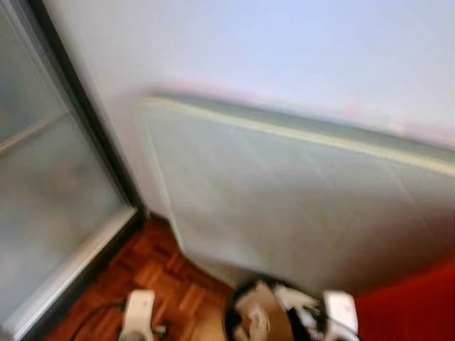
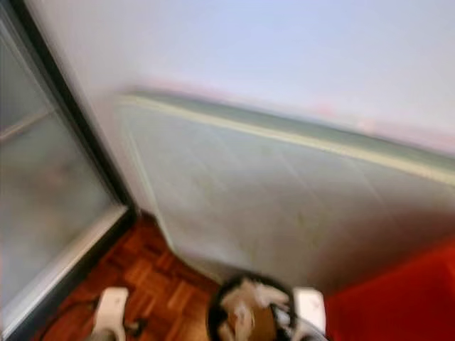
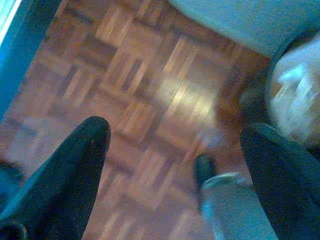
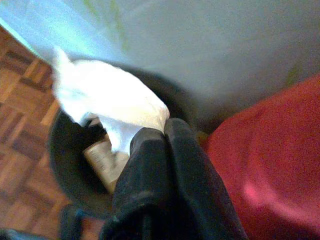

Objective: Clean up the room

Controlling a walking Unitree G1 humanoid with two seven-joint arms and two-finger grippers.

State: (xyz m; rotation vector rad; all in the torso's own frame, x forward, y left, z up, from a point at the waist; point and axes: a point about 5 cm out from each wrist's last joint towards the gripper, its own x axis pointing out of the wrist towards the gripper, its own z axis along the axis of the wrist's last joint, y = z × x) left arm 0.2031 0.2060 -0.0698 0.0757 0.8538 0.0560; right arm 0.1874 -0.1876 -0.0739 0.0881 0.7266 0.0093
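Note:
A black waste bin (image 4: 65, 150) stands on the parquet floor, with a brown cardboard piece (image 4: 102, 162) and white paper inside. My right gripper (image 4: 165, 131) hangs over the bin's rim, shut on a crumpled white tissue (image 4: 107, 97) that spreads above the opening. In the blurred head views the bin (image 1: 274, 312) sits at the bottom, between my two silver arms. My left gripper (image 3: 175, 135) is held low over the bare parquet (image 3: 125, 100) beside the bin, its fingers (image 3: 75, 165) wide open with nothing between them.
A pale green mattress (image 1: 298, 199) leans against the white wall just behind the bin. A dark-framed frosted glass door (image 1: 50, 185) runs along the left. A raised red object stands on the right.

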